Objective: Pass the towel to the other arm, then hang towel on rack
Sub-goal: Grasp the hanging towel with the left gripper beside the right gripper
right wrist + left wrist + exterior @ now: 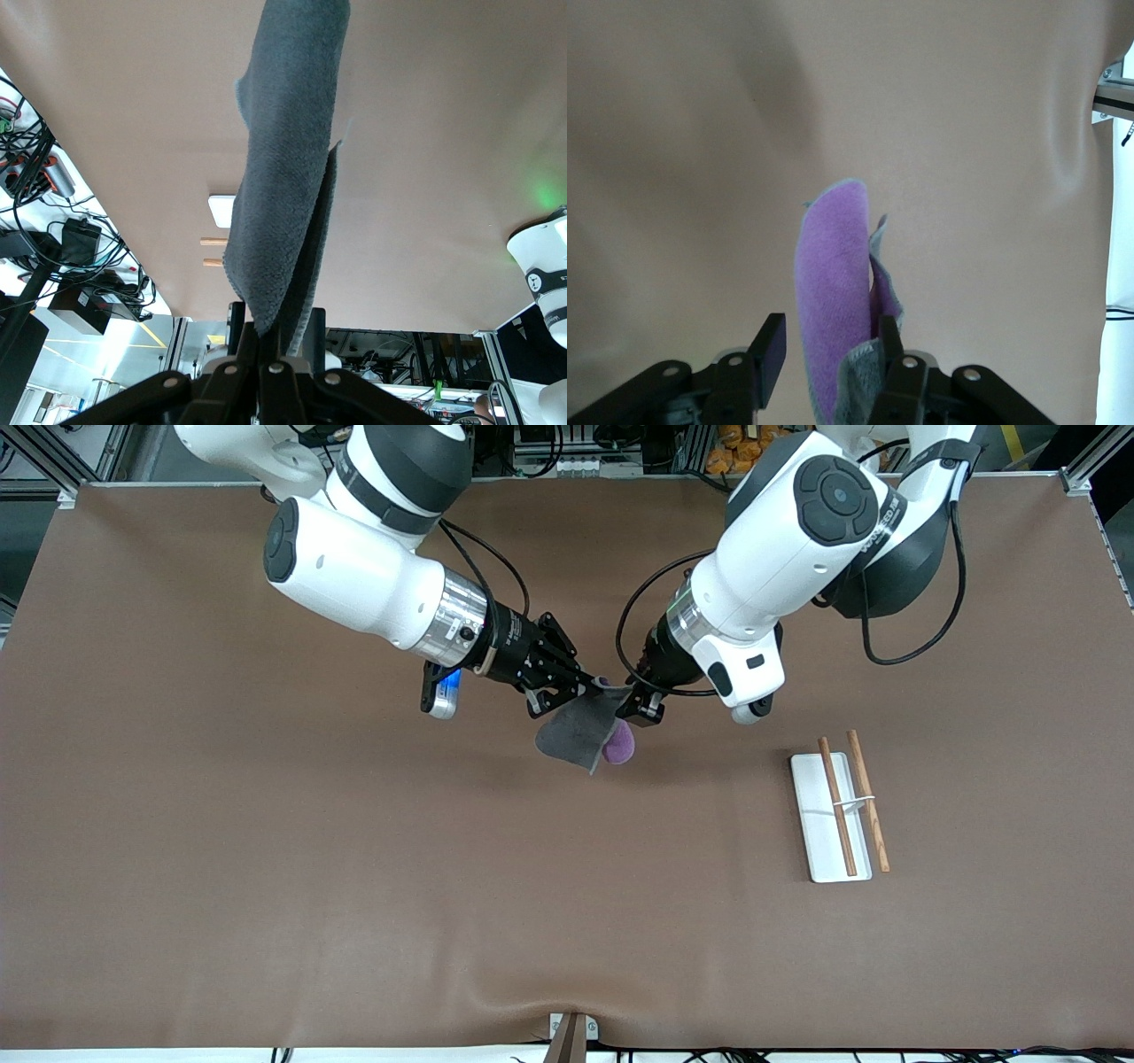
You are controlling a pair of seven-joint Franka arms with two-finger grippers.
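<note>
Handover step, in progress. We find the right gripper up in the air over the middle of the table, its jaws pressed together and pinching the upper edge of the towel. The cloth hangs free below the pinch, dark grey side showing to the front camera, with a purple fold visible at its five o'clock corner. The left gripper has its jaws spread, set at the three o'clock side of the right gripper over the same spot. In the left wrist view the purple face of the cloth stands between its fingers: one finger lies against the cloth, the other stands clear of it. We judge that the towel has not yet passed and that only the right arm carries it. The next move calls for the left jaws to press together on the cloth well inside its edge. Only then should the right jaws let go, or the towel will drop. The rack lies on the table at about four o'clock from the towel, toward the left arm's end and nearer the front camera. Its two rods are bare. We see no containers. The rack is the only receiving fixture, and nothing hangs on it.
</note>
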